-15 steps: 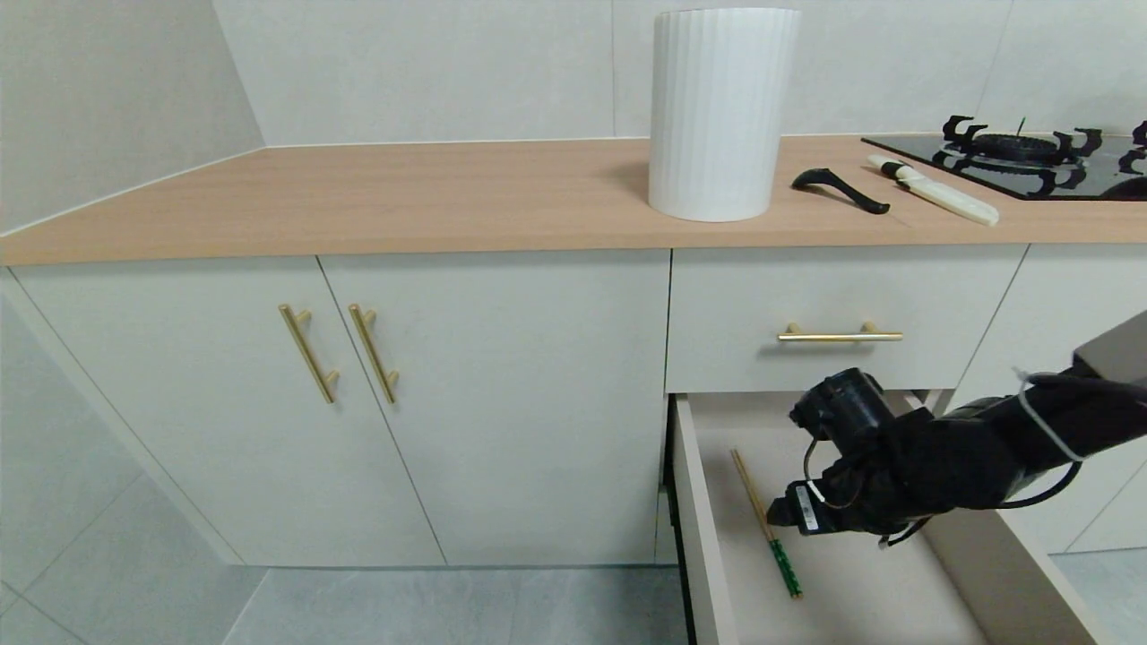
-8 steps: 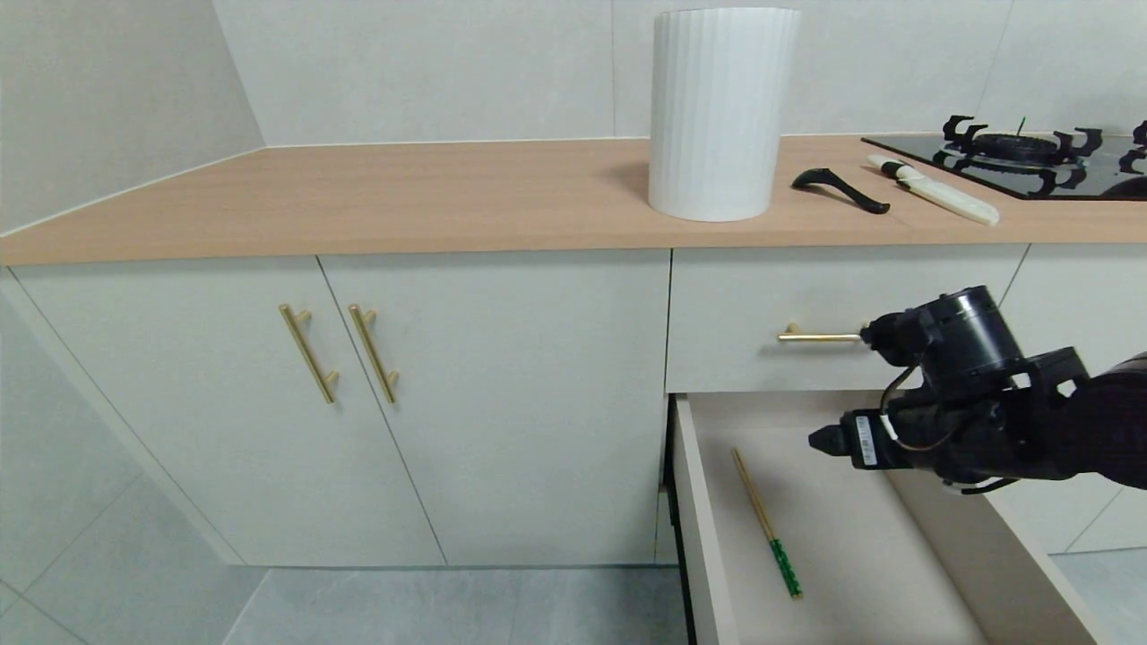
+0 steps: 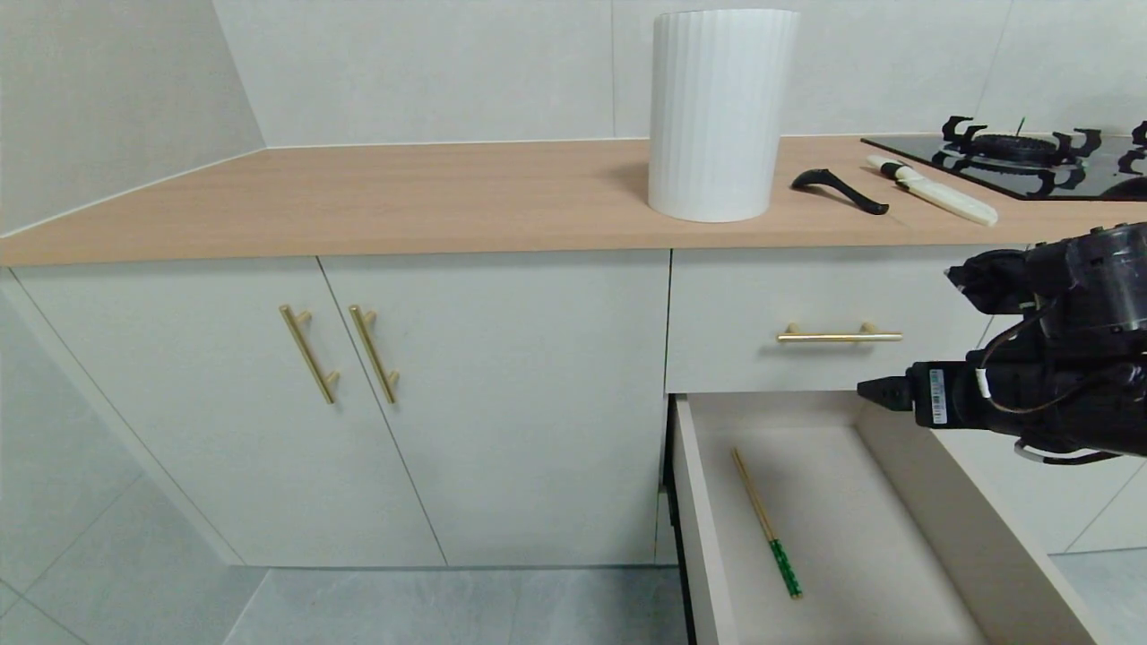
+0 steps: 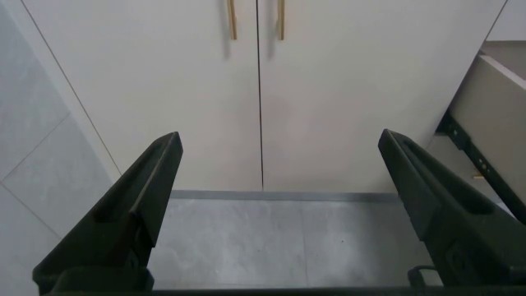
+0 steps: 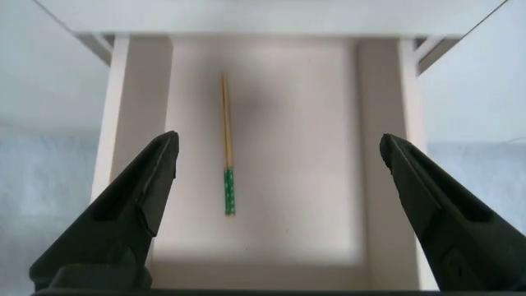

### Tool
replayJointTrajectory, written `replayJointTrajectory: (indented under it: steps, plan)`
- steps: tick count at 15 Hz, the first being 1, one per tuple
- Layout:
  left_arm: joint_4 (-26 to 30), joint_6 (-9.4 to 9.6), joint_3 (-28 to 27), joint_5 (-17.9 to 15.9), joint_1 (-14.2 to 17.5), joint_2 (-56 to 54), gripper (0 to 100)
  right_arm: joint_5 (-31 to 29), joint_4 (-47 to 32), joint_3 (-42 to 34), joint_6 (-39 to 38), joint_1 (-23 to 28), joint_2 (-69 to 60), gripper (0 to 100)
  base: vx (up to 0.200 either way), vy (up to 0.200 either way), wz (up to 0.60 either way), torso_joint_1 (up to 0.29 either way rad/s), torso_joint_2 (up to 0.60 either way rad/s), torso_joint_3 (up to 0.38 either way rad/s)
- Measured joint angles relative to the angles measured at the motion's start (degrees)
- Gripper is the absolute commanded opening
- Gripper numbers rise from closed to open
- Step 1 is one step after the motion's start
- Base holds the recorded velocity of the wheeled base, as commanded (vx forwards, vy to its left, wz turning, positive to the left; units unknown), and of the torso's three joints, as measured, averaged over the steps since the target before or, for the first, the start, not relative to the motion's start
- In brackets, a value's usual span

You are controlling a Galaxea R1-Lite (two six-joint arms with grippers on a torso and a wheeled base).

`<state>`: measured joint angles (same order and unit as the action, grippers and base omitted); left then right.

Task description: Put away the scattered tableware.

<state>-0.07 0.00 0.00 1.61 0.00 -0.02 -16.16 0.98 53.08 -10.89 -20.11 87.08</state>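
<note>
Nearest, an open drawer (image 3: 701,528), pulled out low under the counter. Lying on its floor, a pair of chopsticks (image 3: 766,524), green-patterned at one end, below and to the robot's left of the fingertips of the right gripper (image 3: 867,391), well apart from them. Fingers (image 5: 131,205) of that gripper spread wide and holding nothing, chopsticks visible down between them.

Fingers of the left gripper (image 4: 279,214) likewise spread and empty, facing closed cabinet doors (image 4: 259,82).

Farther off, above and beyond the right fingertips, on the wooden counter (image 3: 403,193): a black-handled utensil (image 3: 838,189) and, just past it, a pale knife (image 3: 932,189). Both near a tall white ribbed container (image 3: 722,112), with a stove (image 3: 1013,157) beyond.

Probably the next pieces for the drawer. Knife judged light, stiff and smooth, so liable to slip; best pinched across the handle, clear of the blade. Utensil judged light and rigid; best taken mid-handle.
</note>
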Motion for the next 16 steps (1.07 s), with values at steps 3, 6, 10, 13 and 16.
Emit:
replayJointTrajectory:
  steps: [3,6,10,13,16]
  plan:
    - [-0.02,0.0,-0.02,0.02,0.0,0.0,100,-0.01,0.22,0.01,0.09,0.38,-0.84,100,0.0,0.0,0.0,0.085,-0.25,-0.264]
    - [-0.02,0.0,0.0,0.02,0.0,0.02,100,-0.01,0.2,-0.07,0.16,0.5,-1.06,100,0.0,0.0,0.0,0.129,-0.51,-0.307]
    - [0.02,0.0,0.0,0.02,0.0,0.0,100,-0.06,0.15,-0.07,0.18,0.57,-1.19,100,0.0,0.0,0.0,0.162,-0.47,-0.303]
    - [0.02,0.0,0.0,0.02,0.0,0.0,100,-0.04,0.13,-0.16,0.18,0.52,-1.22,100,0.0,0.0,0.0,0.175,-0.47,-0.291]
    - [0.05,0.0,0.0,0.02,0.0,0.0,100,-0.04,0.13,-0.18,0.18,0.55,-1.22,100,0.0,0.0,0.0,0.198,-0.48,-0.284]
